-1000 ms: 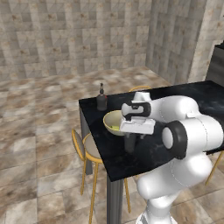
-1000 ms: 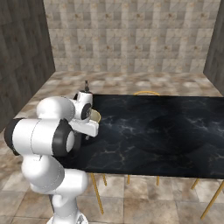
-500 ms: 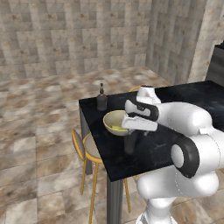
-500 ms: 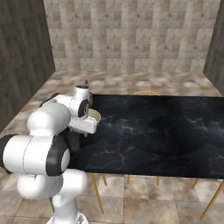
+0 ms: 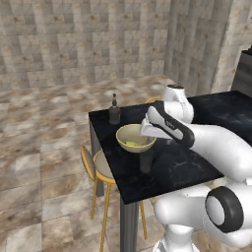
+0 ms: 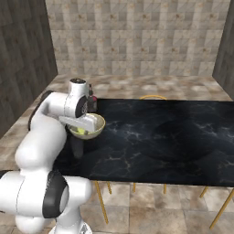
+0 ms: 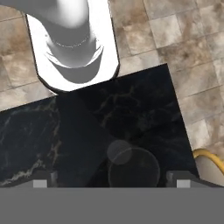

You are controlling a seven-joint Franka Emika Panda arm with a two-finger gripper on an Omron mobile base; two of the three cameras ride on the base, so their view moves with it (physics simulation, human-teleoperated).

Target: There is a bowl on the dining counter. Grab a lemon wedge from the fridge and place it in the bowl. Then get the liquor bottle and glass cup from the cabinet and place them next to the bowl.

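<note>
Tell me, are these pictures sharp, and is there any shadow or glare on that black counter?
Left base view: evenly lit and sharp; the dining counter shows no glare. Right base view: a soft dark patch lies on the slab. Hand view: the see-through glass cup is faint against the black marble.

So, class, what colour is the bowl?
Pale yellow-beige; the bowl shows best in the left base view.

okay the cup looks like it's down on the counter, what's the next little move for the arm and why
Probably draw the raised pincer back. Its jaws stand open clear above the glass cup, which stands on the dining counter beside the bowl, with the liquor bottle behind.
</note>
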